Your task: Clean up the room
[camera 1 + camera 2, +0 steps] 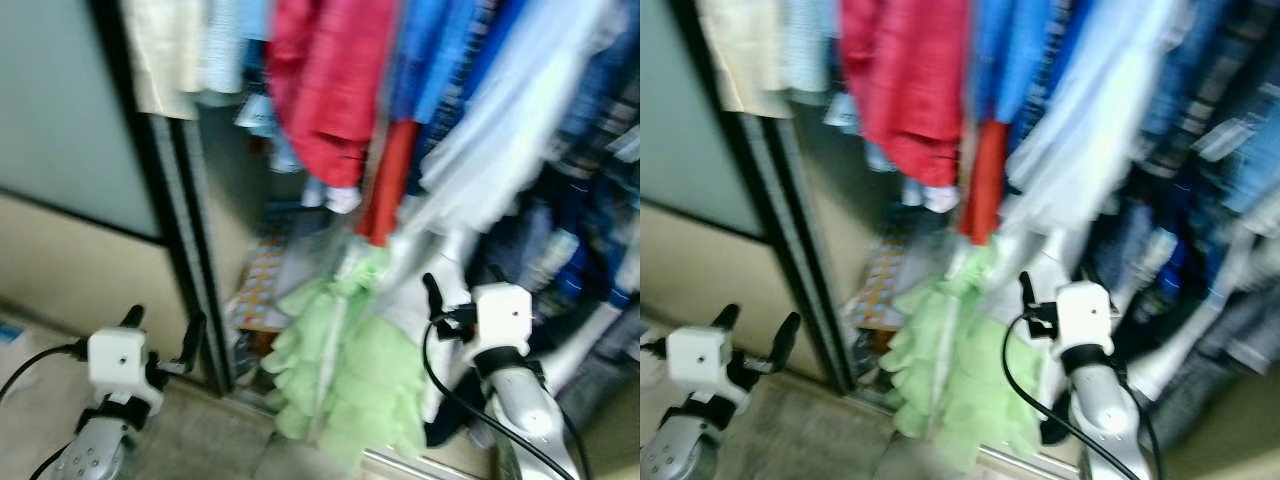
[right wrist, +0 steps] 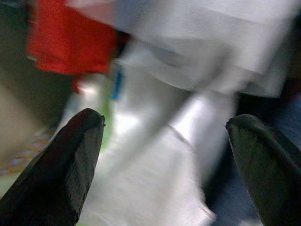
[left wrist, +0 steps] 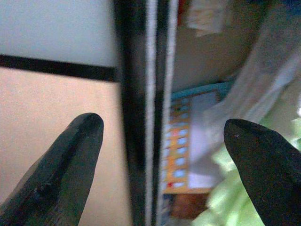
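Blur over everything, so edges are soft, but we're right at an open wardrobe. Left end effector (image 1: 162, 332) is well above the floor, just in front of the black sliding-door frame (image 1: 170, 190), its two black fingers spread wide with nothing between them; its wrist view looks past both fingertips (image 3: 70, 155) straight at that dark frame and a colourful patterned sheet (image 3: 181, 150) lying inside on the wardrobe floor. What that sheet is, I can't make out.

Right end effector (image 2: 164, 160) is up among the clothes, fingers also spread apart and holding nothing; in the head views only one finger (image 1: 432, 295) is clear, the other lost against the dark garments. Its wrist view shows pale, shiny fabric (image 2: 188, 141) close ahead, smeared by motion, with a red garment (image 2: 70, 42) off to one side.

Hanging from above, tops cut off by the frame edge: a cream garment (image 1: 165, 50), a red shirt (image 1: 330, 80), a bright blue one (image 1: 430, 50), a white shirt (image 1: 510, 110), and darker plaid or denim pieces (image 1: 590, 130) further right, too blurred to separate.

Down low, a light green ruffled cloth (image 1: 345, 370) spills over the wardrobe's bottom rail, between the two arms and just beside the right one. Black cable (image 1: 450, 395) loops off the right wrist across it.
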{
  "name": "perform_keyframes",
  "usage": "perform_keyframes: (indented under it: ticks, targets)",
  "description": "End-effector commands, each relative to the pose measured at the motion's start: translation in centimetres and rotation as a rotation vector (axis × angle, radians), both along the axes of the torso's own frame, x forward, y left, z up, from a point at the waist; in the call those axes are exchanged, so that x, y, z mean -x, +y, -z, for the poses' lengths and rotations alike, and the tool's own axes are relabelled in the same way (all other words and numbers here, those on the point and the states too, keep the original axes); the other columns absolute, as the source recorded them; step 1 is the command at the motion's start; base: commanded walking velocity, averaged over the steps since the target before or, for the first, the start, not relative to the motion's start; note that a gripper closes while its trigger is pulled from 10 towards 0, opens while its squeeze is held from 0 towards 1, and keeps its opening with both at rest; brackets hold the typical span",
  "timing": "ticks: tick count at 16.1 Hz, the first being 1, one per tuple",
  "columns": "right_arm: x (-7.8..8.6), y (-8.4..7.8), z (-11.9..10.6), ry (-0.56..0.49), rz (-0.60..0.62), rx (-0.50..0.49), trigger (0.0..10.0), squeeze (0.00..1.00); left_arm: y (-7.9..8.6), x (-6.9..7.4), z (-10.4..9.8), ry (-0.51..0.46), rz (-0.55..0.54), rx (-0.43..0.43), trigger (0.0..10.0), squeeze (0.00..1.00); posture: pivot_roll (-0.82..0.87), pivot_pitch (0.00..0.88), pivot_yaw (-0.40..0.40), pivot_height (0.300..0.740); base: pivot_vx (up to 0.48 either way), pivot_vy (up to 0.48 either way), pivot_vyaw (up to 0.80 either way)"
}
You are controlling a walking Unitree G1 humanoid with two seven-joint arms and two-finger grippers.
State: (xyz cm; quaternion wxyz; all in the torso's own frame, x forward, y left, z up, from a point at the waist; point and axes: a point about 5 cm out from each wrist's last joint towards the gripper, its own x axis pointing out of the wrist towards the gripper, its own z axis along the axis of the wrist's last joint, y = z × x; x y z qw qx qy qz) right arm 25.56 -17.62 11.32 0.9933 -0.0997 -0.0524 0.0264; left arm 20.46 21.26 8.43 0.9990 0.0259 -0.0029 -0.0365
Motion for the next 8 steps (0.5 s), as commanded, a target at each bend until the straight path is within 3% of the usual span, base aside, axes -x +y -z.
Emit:
perform_keyframes:
  ticks: [1,6,8]
  targets:
    - [0.1,-0.4,0.4,0.026,0.032,-0.005,10.0,0.00,-0.2,0.0,-0.5,-0.014,0.006,-0.027,10.0,0.00,-0.02,0.058,-0.062,0.740,0.000,0.000,0.80]
    - [0.8,-0.7,0.5,0.022,0.092,-0.040,10.0,0.00,-0.9,-1.7,-1.2,-0.025,0.027,-0.031,10.0,0.00,-0.05,0.056,-0.001,0.740,0.000,0.000,0.80]
    - [0.5,-0.4,0.5,0.039,0.062,-0.073,10.0,0.00,-0.6,-2.0,-1.1,-0.008,-0.046,-0.046,10.0,0.00,-0.05,0.055,-0.013,0.740,0.000,0.000,0.00]
